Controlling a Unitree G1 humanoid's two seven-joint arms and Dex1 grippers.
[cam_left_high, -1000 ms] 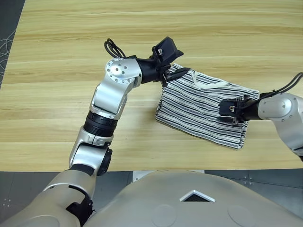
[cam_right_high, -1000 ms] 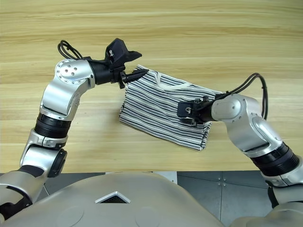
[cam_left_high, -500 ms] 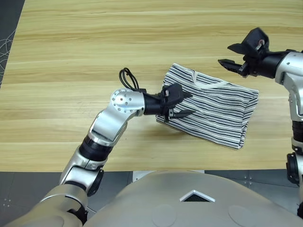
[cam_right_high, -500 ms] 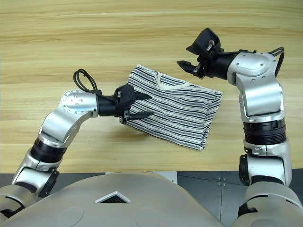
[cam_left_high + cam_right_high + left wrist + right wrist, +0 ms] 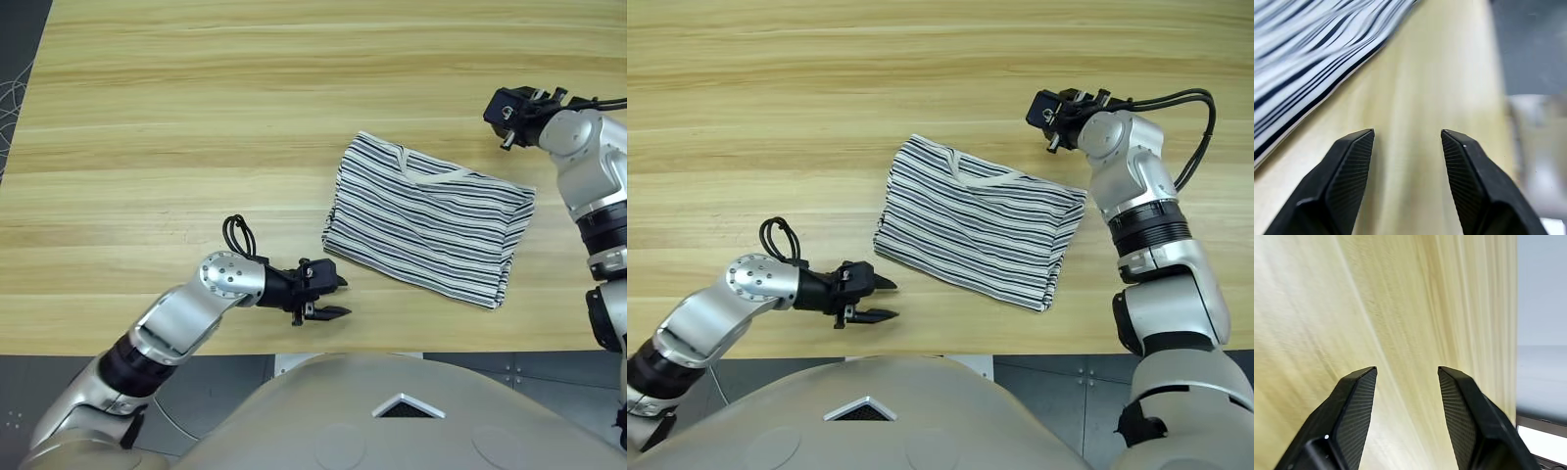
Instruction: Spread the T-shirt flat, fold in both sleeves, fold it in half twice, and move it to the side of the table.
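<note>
Pincers both stand parted, holding nothing: left gripper [image 5: 338, 299] low over the front edge of the pale wood-grain table [image 5: 196, 117], right gripper [image 5: 1407, 369] past the far right corner of the folded striped T-shirt [image 5: 431, 230]. The shirt lies flat, right of centre, and dark floor [image 5: 15, 49] borders the table.

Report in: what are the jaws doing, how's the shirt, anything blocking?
Left gripper: jaws open, empty, at front edge of table. Right gripper: jaws open, empty, past far right corner of T-shirt. T-shirt folded, flat on table. Neither gripper touches it.

A pale wooden table [image 5: 196, 98] stands on dark grey floor [image 5: 15, 59].
</note>
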